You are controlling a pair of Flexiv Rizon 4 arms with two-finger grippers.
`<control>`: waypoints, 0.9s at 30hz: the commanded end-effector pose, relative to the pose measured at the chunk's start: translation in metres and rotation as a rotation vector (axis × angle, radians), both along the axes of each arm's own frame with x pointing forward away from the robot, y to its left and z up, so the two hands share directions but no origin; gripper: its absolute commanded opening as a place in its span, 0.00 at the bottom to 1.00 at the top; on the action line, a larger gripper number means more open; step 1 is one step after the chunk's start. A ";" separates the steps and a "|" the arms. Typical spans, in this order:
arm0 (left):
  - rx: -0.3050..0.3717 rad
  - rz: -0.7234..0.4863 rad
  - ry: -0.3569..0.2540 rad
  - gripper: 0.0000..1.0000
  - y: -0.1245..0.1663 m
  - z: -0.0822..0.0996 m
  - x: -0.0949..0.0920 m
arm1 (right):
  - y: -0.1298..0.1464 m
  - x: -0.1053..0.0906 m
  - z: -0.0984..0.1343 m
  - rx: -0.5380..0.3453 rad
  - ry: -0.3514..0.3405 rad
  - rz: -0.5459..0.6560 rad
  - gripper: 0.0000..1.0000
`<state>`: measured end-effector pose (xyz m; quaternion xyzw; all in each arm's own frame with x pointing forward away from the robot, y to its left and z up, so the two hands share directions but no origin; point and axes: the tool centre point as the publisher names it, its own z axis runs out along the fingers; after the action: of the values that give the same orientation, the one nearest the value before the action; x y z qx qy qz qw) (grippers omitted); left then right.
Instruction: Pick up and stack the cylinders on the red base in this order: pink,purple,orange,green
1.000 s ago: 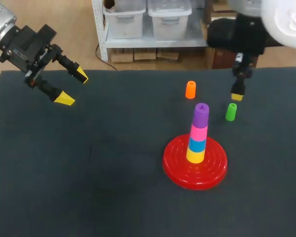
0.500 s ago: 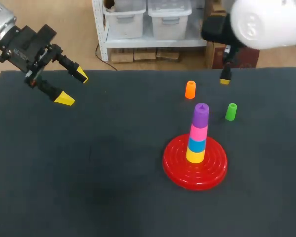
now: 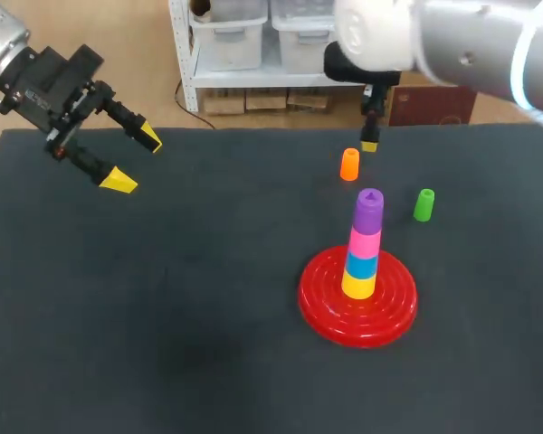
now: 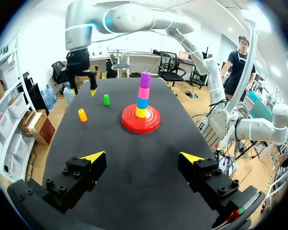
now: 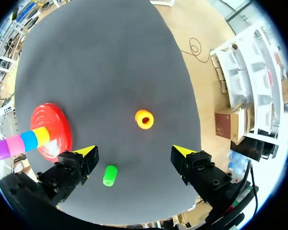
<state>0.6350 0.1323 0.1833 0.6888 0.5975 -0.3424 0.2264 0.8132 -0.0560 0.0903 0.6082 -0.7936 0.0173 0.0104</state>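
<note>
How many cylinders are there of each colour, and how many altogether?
Yellow plastic cylinder: 1
Blue plastic cylinder: 1
Pink plastic cylinder: 1
Purple plastic cylinder: 1
Orange plastic cylinder: 1
Green plastic cylinder: 1
Total: 6 cylinders, 4 stacked on the round red base, 2 loose.

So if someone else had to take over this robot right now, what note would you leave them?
Hands: the left hand is open and empty, held above the table far off to the left of the pieces. The right hand is open and empty, hovering close by the orange cylinder.
Done: on the red base the stack is yellow cylinder, blue cylinder, pink cylinder, with the purple cylinder on top.
Left: stack the orange cylinder, then the green cylinder. Both stand upright on the table just beyond the base.
</note>
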 end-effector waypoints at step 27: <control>0.001 -0.004 0.002 1.00 0.001 0.000 0.002 | 0.006 0.012 -0.006 0.015 0.045 -0.012 1.00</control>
<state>0.6350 0.1323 0.1833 0.6888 0.5975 -0.3424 0.2264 0.8237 -0.0501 0.0859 0.6065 -0.7947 -0.0052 0.0240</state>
